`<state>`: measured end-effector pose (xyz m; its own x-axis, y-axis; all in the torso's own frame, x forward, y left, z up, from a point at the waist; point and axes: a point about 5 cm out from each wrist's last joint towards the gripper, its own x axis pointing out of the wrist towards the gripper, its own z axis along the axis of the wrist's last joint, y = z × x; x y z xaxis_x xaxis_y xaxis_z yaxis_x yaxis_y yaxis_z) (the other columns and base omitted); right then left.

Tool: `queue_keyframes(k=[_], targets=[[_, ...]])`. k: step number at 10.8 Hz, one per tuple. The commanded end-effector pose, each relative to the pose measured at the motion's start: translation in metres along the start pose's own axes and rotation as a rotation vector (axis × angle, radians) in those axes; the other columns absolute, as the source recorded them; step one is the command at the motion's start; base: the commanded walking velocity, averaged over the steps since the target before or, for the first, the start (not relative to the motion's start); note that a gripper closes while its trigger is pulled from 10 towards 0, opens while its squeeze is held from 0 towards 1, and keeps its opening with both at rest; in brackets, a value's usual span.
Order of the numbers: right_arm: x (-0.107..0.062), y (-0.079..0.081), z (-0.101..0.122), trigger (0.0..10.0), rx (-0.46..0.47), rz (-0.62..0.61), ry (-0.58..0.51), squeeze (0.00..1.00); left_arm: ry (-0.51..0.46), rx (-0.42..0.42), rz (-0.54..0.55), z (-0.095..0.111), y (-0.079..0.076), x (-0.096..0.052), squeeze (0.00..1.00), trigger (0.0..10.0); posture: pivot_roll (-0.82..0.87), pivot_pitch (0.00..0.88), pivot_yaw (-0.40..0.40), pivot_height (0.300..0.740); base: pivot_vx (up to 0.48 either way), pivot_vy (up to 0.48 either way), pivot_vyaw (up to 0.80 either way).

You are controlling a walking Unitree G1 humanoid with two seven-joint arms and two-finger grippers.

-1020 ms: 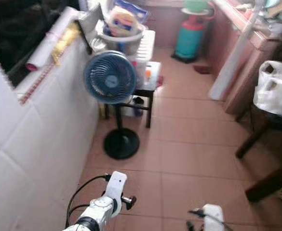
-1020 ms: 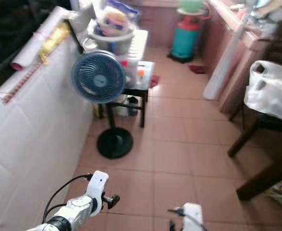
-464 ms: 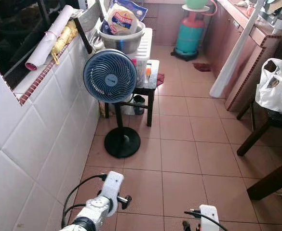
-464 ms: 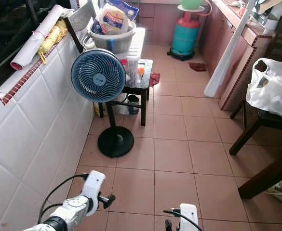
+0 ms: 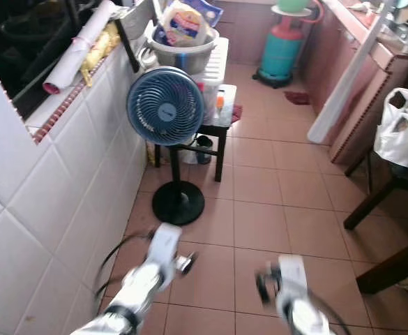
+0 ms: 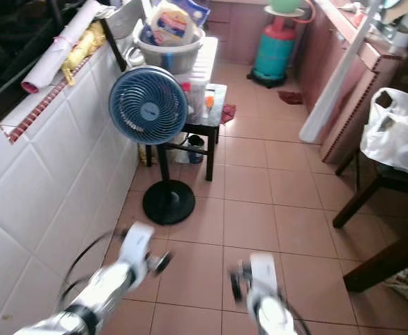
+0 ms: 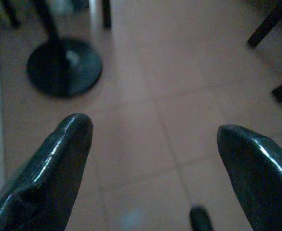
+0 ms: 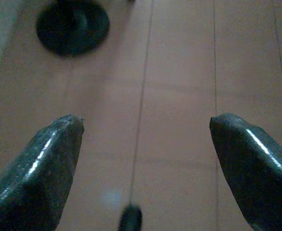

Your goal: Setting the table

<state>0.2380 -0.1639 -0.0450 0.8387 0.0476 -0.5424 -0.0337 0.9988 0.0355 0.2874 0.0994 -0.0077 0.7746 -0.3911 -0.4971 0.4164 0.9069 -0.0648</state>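
Note:
My left gripper (image 7: 155,130) is open, its two black fingers (image 7: 59,159) spread wide over bare pink floor tiles. My right gripper (image 8: 145,125) is open too, with nothing between its fingers (image 8: 44,159). In the eye views both silver arms are blurred low in front of me, the left arm (image 5: 155,262) and the right arm (image 5: 287,293). A dark wooden table leg (image 5: 392,269) and a dark chair holding a white plastic bag (image 5: 402,132) stand at the right edge. No tableware can be made out.
A blue standing fan (image 5: 165,106) with a round black base (image 5: 178,202) stands by the white tiled wall (image 5: 50,209). Behind it a small black side table (image 5: 217,129) and a metal basin (image 5: 183,49). A teal gas cylinder (image 5: 282,52) is at the far end.
Both arms have lifted and swung forward and are now blurred. The camera has shifted slightly; the fan and furniture stay put.

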Motion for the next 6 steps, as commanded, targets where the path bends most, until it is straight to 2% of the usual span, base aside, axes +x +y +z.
queue_keyframes(k=[1,2,3,4,5,6], targets=[[0.0,-0.001,0.004,10.0,0.033,0.007,-0.045,0.0,-0.064,-0.008,-0.028,0.013,-0.001,0.002,0.0,10.0,0.13,0.053,-0.065,0.74,0.0,0.0,0.0],[0.001,0.0,0.013,10.0,0.038,0.006,-0.101,0.0,-0.108,0.016,-0.046,0.02,0.0,0.002,0.0,10.0,0.12,0.055,-0.062,0.74,0.0,0.0,0.0],[-0.002,-0.002,0.024,10.0,0.018,-0.001,-0.206,0.0,-0.174,0.032,-0.085,0.028,0.005,-0.002,0.0,10.0,0.12,0.06,-0.053,0.74,0.0,0.0,0.0],[-0.007,-0.005,0.026,10.0,0.005,0.001,-0.25,0.0,-0.202,0.042,-0.083,0.029,0.012,-0.006,0.0,10.0,0.12,0.062,-0.049,0.74,0.0,0.0,0.0],[-0.018,-0.012,0.031,10.0,-0.019,-0.001,-0.335,0.0,-0.251,0.073,-0.052,0.029,0.024,-0.015,0.0,10.0,0.12,0.064,-0.049,0.74,0.0,0.0,0.0],[-0.034,-0.02,0.042,10.0,-0.03,-0.011,-0.425,0.0,-0.341,0.096,-0.031,0.031,0.032,-0.029,0.0,10.0,0.13,0.066,-0.055,0.74,0.0,0.0,0.0]])
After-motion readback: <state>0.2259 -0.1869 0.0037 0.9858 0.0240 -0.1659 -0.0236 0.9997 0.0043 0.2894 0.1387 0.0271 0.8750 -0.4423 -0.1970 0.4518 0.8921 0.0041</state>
